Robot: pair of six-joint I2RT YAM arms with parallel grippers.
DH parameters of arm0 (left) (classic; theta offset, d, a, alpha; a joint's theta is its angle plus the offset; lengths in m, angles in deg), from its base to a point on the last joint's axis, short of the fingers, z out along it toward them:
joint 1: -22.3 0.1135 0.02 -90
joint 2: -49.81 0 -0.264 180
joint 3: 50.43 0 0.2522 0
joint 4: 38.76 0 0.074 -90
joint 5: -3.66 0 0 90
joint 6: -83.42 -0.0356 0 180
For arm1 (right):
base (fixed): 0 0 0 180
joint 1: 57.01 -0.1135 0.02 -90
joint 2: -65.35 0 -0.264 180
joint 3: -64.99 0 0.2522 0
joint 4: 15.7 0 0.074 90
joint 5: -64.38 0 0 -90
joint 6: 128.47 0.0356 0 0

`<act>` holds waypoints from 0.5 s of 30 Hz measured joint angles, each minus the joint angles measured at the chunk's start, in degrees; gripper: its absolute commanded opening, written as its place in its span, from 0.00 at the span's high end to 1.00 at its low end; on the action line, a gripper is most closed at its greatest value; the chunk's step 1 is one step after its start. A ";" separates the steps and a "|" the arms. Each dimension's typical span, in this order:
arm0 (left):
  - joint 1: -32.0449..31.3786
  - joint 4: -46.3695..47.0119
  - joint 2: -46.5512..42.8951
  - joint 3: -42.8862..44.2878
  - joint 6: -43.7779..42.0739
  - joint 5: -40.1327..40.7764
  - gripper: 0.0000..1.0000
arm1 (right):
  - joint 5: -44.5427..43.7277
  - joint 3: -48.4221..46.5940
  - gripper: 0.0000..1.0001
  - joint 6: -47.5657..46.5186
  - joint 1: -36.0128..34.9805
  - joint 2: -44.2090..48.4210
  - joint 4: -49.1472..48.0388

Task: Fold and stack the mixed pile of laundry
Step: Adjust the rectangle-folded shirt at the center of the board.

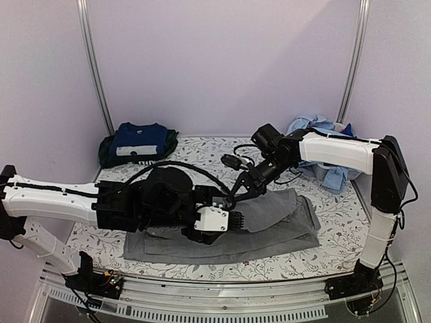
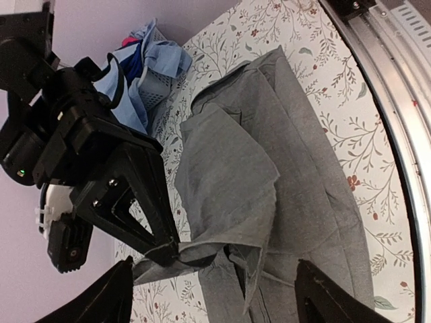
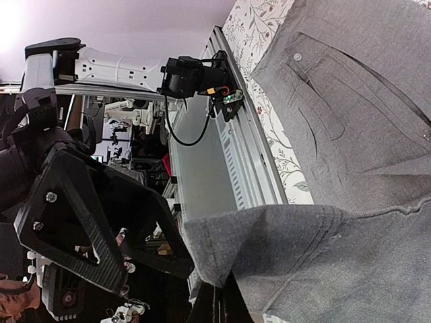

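sheet: one, white with leafy vines, covering the table.
arms: two, both reaching in over the middle.
grey shirt: one, spread at the front centre of the sheet, one corner lifted.
back-left stack: two pieces, a navy T-shirt folded on a dark green plaid piece.
light blue shirts: a crumpled heap in a basket at back right; number cannot be told.
right gripper: pinched closed on the lifted corner of the grey shirt.
left gripper: fingers spread wide over the grey shirt, gripping nothing.
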 measured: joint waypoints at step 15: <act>-0.13 1.42 7.63 2.36 -10.03 4.02 0.45 | 0.35 0.33 1.00 0.13 0.00 -0.15 -0.02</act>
